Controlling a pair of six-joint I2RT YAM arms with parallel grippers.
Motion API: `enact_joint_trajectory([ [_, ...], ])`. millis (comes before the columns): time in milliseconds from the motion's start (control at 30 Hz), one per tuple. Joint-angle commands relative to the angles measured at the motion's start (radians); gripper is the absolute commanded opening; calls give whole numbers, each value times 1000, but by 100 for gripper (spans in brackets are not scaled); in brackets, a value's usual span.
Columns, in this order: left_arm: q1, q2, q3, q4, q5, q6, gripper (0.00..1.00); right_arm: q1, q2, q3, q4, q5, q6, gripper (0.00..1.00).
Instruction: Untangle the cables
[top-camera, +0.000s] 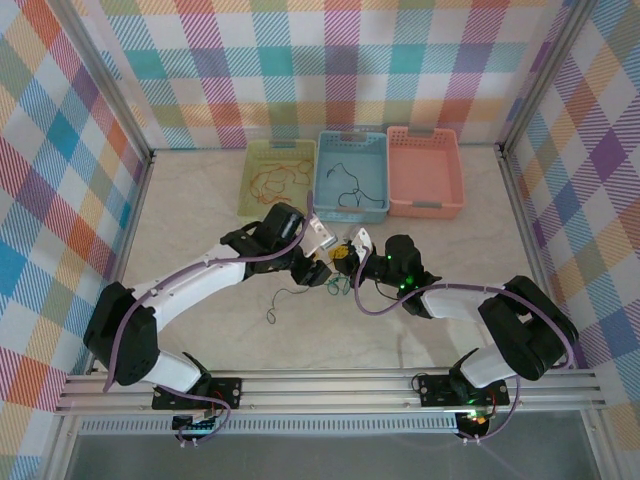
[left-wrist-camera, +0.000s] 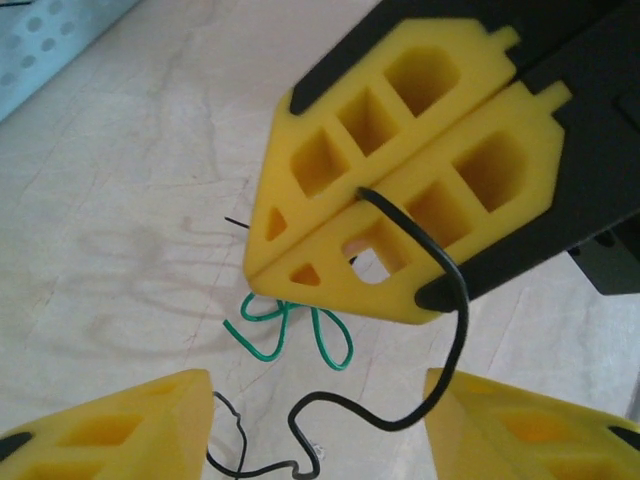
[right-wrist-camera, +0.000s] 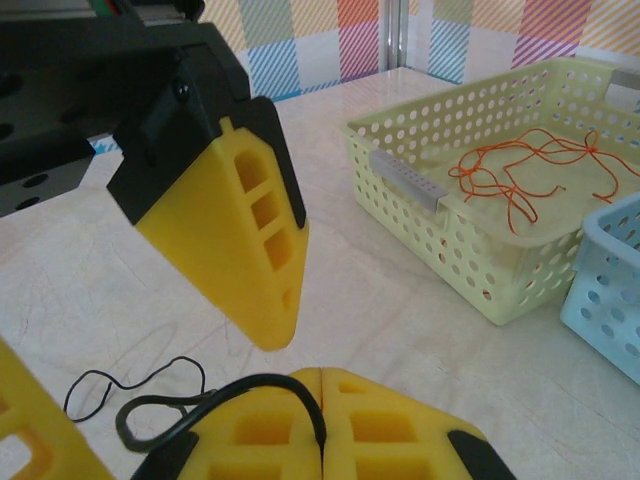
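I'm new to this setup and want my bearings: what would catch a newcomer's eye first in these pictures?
Bright yellow jaws meet at the middle of the table: the right arm's jaws are shut on a black cable, the left arm's jaws stand open close by. Behind them a yellow basket holds orange cables, and a green cable lies loose on the table.

Robot test cell in a lab: aluminium framing (top-camera: 330, 388) and checked backdrop panels (top-camera: 350, 60) are enclosing the marbled counter (top-camera: 200, 200).
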Motion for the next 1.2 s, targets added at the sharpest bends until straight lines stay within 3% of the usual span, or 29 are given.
enact_joint_trajectory([
  [0, 12, 39, 51, -36, 35, 46, 50, 6, -23, -1, 30, -27, 8, 0],
  [367, 13, -39, -22, 83, 5, 23, 0, 6, -26, -4, 36, -26, 7, 0],
  [600, 15, -158, -65, 118, 50, -54, 0, 6, -34, -6, 35, -17, 6, 8],
  [900, 4, -297, -80, 167, 273, -153, 0, 6, -32, -4, 30, -11, 8, 17],
  [1167, -42, -346, -39, 151, 352, -192, 0, 6, -25, 0, 24, -14, 7, 19],
])
